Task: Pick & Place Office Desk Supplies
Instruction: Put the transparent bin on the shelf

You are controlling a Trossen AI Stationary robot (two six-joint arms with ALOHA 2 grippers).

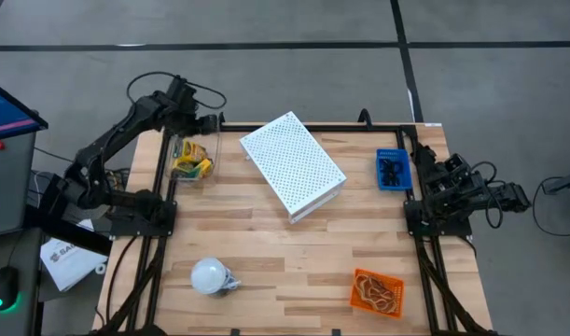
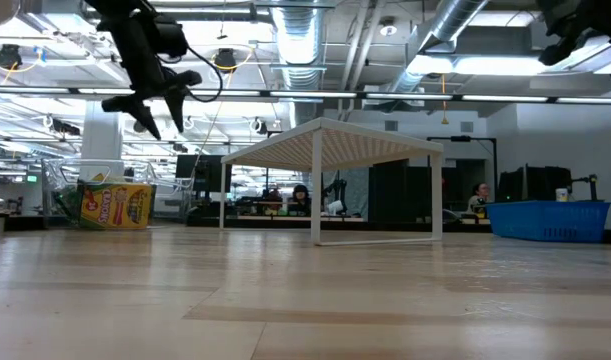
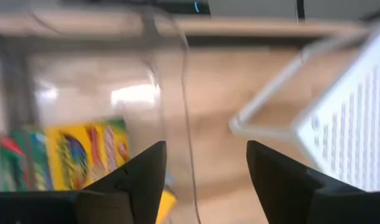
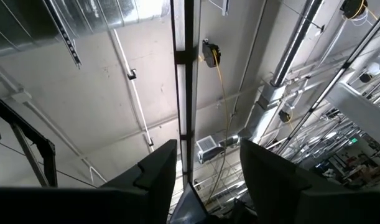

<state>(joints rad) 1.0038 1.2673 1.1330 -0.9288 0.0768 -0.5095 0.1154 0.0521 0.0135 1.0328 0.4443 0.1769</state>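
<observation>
Yellow-and-green crayon boxes [image 1: 191,163] lie in a clear container [image 1: 199,149] at the table's far left; they also show in the low view [image 2: 115,205] and the left wrist view [image 3: 84,155]. My left gripper [image 3: 205,180] is open and empty. It hovers high above the container's far side [image 1: 210,121], well off the table [image 2: 150,105]. Black rings lie in a blue bin [image 1: 392,170]. Tan rubber bands lie in an orange bin [image 1: 376,291]. My right gripper [image 4: 208,168] is open and empty, pointing up at the ceiling at the table's right edge.
A big white perforated stand sits askew at the table's far middle, just right of the clear container. A white bulb-like object [image 1: 210,276] lies near the front left. The bare wood in the table's middle [image 1: 294,252] is free room.
</observation>
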